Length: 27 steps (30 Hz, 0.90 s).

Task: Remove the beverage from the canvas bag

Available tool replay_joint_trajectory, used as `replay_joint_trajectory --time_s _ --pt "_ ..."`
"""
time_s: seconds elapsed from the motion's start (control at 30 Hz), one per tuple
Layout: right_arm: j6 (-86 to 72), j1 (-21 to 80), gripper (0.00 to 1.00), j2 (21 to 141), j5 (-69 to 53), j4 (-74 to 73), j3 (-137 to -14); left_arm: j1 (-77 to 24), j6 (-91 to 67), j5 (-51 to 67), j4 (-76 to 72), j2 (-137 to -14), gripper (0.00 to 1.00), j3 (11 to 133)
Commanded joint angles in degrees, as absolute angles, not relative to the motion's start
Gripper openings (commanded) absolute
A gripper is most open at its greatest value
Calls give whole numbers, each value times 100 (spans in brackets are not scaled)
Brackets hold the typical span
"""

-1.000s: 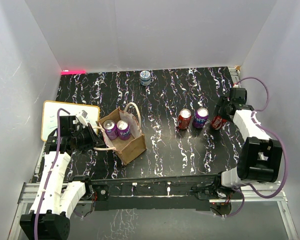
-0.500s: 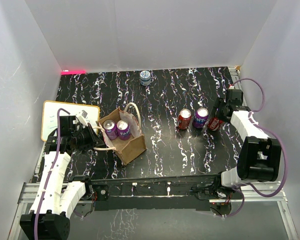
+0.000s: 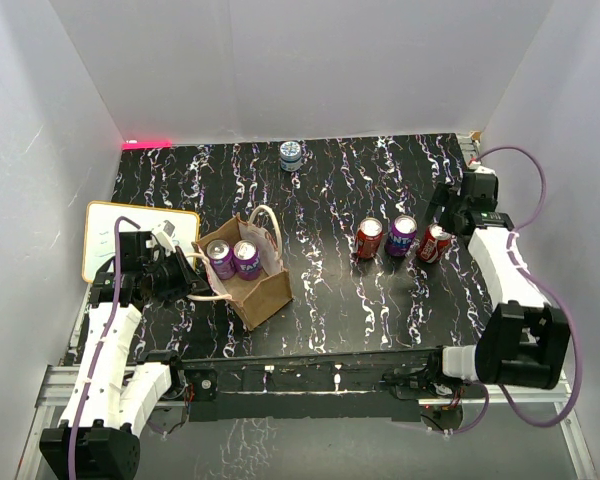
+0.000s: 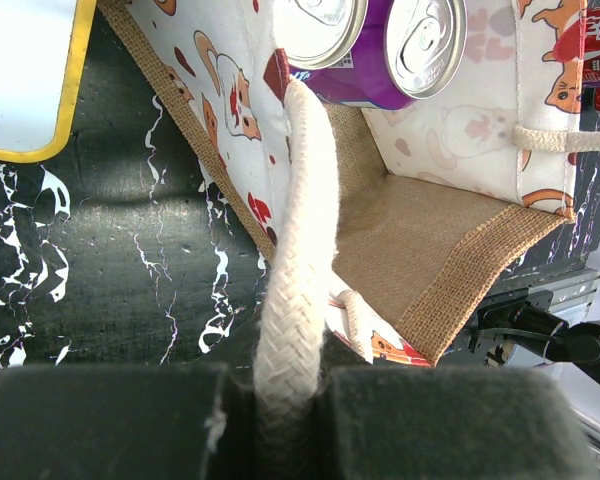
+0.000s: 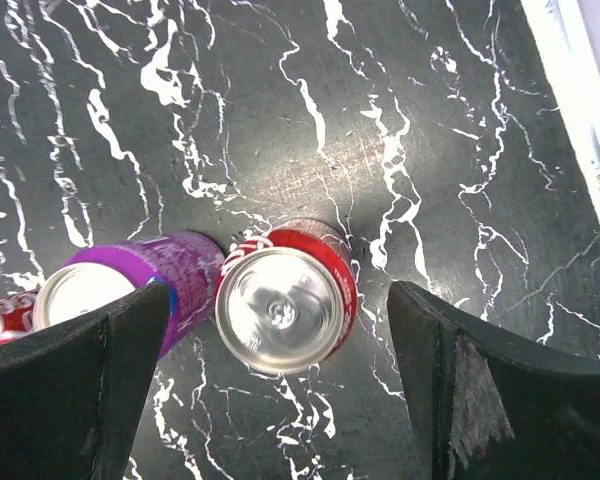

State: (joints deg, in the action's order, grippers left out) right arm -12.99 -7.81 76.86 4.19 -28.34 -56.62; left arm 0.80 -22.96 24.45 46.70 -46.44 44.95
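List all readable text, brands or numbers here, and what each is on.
Purple can on the table: "Fanta".
Purple cans in the canvas bag: white label print, partly readable as "Fanta".
Red can, right wrist view: white script on its side, mostly hidden, unreadable.
White board: faint marks, too blurred.

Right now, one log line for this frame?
left gripper: shut on rope handle of canvas bag | right gripper: open, clear of red can standing on table | in bag: two purple cans

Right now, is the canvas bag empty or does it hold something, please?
Not empty: two purple cans stand upright inside the canvas bag.
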Motion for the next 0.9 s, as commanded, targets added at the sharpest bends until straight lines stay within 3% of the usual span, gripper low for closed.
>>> replay_joint_trajectory --time_s 0.0,0.23,0.53,0.87 --pt "-1420 -772 94 6916 416 -2871 -5808 126 -2276 2512 4711 -4634 0 4487" --pt "-1653 -766 97 5692 -254 -2770 -5540 129 -2274 2527 4711 -4678 0 4478" --pt "-2533 -514 96 5490 -2064 -2739 -6320 125 -2285 2544 4693 -4757 0 4469" --pt "-2976 2971 97 6419 -1047 -2206 -6757 126 -2309 2491 4696 -4728 0 4470"
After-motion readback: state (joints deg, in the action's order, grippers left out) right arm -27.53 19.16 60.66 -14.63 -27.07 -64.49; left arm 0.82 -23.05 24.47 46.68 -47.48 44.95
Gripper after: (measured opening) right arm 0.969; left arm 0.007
